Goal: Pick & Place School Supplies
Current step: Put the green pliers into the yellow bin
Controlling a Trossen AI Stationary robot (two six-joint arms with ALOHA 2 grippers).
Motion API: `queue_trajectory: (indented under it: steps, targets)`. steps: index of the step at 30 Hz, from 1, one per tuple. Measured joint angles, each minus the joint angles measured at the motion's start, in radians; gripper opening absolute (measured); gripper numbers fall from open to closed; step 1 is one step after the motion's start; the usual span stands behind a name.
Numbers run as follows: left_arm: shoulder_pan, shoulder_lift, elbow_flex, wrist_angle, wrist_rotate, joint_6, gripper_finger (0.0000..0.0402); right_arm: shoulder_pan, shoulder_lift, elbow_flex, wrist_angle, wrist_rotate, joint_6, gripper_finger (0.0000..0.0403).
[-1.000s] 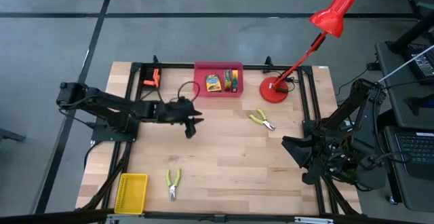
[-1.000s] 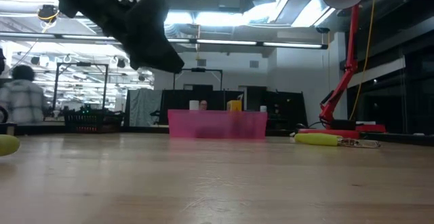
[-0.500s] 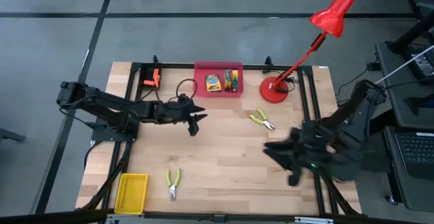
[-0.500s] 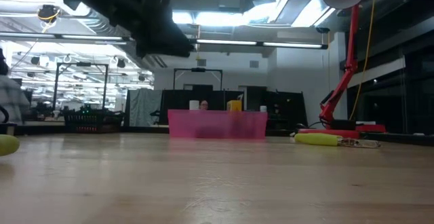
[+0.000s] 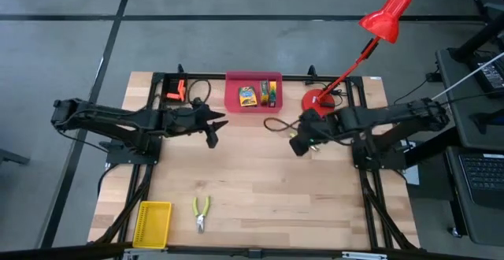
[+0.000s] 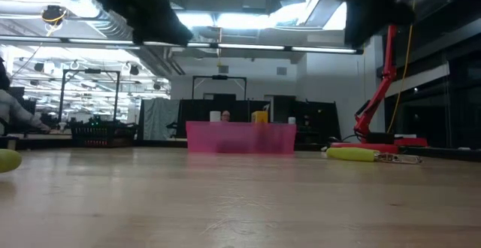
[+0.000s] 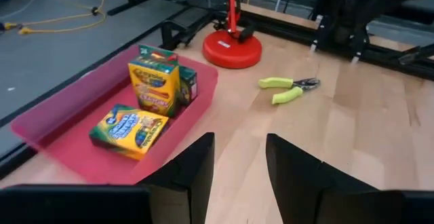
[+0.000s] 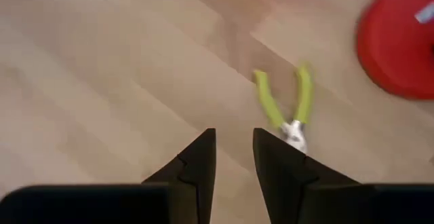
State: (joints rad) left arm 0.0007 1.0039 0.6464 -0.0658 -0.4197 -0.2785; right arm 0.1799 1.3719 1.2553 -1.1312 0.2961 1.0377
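Pale wood-grain table with smooth planks, seen from above. At the lower left of the frame, a ribbed yellow plastic tray; just right of it, green-handled metal pliers. Mid-frame left, left gripper held above bare wood, empty, its two flat dark fingers parted by a narrow gap. Mid-frame right, right gripper empty as well, wedge-shaped fingers slightly apart, poised over a second pair of green-handled pliers with splayed handles and a shiny metal nose. Farther back, at upper centre, a shallow translucent pink tray holding the crayon boxes: glossy yellow-and-green cardboard, one lying flat, one upright against a third; printed lettering too small to read. Right of the tray, a red desk lamp on a round glossy base. At upper left, small orange sticks near the table's back edge.
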Motion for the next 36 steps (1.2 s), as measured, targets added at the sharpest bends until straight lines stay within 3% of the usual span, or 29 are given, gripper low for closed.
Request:
queue_trajectory:
  steps: [6, 10, 17, 23, 30, 36]
  targets:
    - [-0.021, -0.076, 0.001, -0.029, -0.023, 0.002, 0.0130, -0.092, 0.001, -0.235, 0.168, -0.111, -0.058, 0.0104]
    - [-0.027, -0.113, 0.000, -0.061, -0.028, 0.004, 0.0130, -0.071, 0.001, -0.390, 0.269, -0.173, -0.064, 0.0104]
    - [-0.027, -0.149, 0.000, -0.105, -0.001, -0.023, 0.0130, 0.068, -0.008, -0.526, 0.361, -0.050, 0.061, 0.0109]
    - [-0.027, -0.157, 0.000, -0.111, 0.013, -0.079, 0.0130, 0.158, -0.011, -0.547, 0.357, 0.093, 0.180, 0.0155]
    - [-0.027, -0.158, 0.000, -0.110, 0.038, -0.146, 0.0129, 0.234, -0.011, -0.643, 0.374, 0.095, 0.325, 0.0211]
    - [-0.027, -0.158, 0.000, -0.102, 0.041, -0.171, 0.0129, 0.246, -0.010, -0.726, 0.518, 0.081, 0.352, 0.0224]
